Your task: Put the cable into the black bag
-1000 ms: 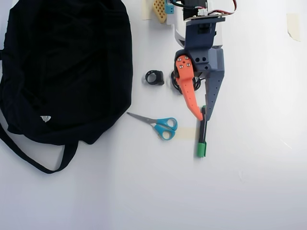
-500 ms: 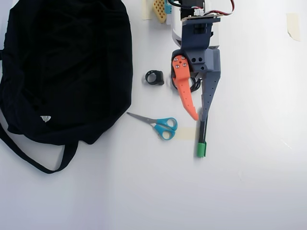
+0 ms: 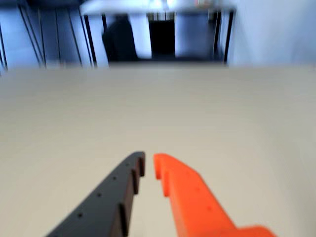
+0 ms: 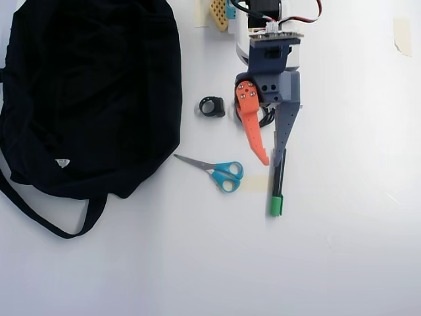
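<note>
The black bag (image 4: 85, 92) lies slumped across the left of the overhead view, its thin strap looping below it. Only a bit of the cable (image 4: 266, 119) shows as black loops between the finger bases; the arm hides the remainder. My gripper (image 4: 270, 160) hangs over it and points down the picture, with an orange finger and a dark grey one. In the wrist view my gripper (image 3: 148, 161) has its tips a narrow gap apart with nothing between them, above bare pale table. No cable or bag shows there.
A small black ring-shaped piece (image 4: 212, 106) sits between bag and arm. Blue-handled scissors (image 4: 223, 172) lie below it. A black pen with a green cap (image 4: 276, 191) lies just beyond the fingertips. The arm's base (image 4: 266, 26) stands at the top edge.
The fingers have swung slightly left. Less of the cable shows now. Bag, scissors, ring and pen have not moved.
</note>
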Controlling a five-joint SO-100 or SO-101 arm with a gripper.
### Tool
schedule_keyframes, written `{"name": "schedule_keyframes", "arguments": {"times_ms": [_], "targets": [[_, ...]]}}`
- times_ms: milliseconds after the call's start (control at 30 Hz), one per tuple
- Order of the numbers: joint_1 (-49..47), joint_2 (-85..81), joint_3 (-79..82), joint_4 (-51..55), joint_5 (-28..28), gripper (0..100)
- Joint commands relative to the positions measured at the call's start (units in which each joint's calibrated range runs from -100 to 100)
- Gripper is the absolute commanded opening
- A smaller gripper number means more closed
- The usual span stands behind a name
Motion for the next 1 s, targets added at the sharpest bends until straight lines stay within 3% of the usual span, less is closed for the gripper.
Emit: {"name": "schedule_keyframes", "arguments": {"times_ms": [0,633,967], "targets": [[-0.5,-2.4,-3.9,9.7,-0.2,2],[-1.4,-3.9,-7.6,55.5,2.5,2],[-1.5,-3.9,-7.6,67.7,7.9,2]]}}
